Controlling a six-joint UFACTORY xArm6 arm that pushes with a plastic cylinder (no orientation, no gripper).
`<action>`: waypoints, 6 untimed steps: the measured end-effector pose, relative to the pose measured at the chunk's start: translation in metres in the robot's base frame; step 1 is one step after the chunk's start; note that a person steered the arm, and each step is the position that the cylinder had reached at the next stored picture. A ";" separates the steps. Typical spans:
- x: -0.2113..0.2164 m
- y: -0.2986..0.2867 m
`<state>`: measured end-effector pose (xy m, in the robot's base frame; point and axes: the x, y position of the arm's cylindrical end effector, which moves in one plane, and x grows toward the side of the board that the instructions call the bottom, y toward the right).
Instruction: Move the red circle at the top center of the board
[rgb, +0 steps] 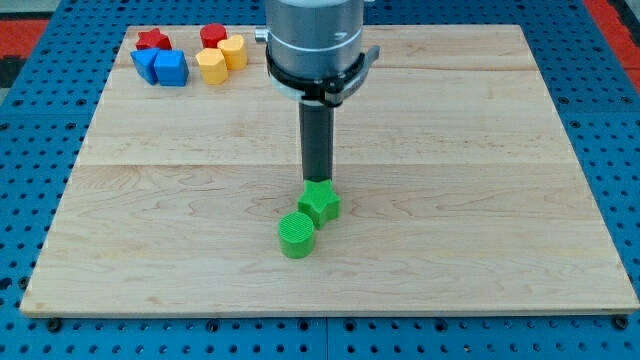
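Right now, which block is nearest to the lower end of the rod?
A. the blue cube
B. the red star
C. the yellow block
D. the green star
D: my tip sits right at the top edge of the green star near the board's middle, with the green cylinder just below-left of it, while the red, blue and yellow blocks are grouped far off at the view's top left.

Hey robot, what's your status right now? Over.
My tip at the green star, green cylinder beside it. Red block untouched in the top-left cluster; shape unclear. Path between them shows bare board.
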<state>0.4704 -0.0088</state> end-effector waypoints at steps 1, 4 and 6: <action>-0.097 -0.006; -0.278 -0.066; -0.278 -0.203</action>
<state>0.1922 -0.2118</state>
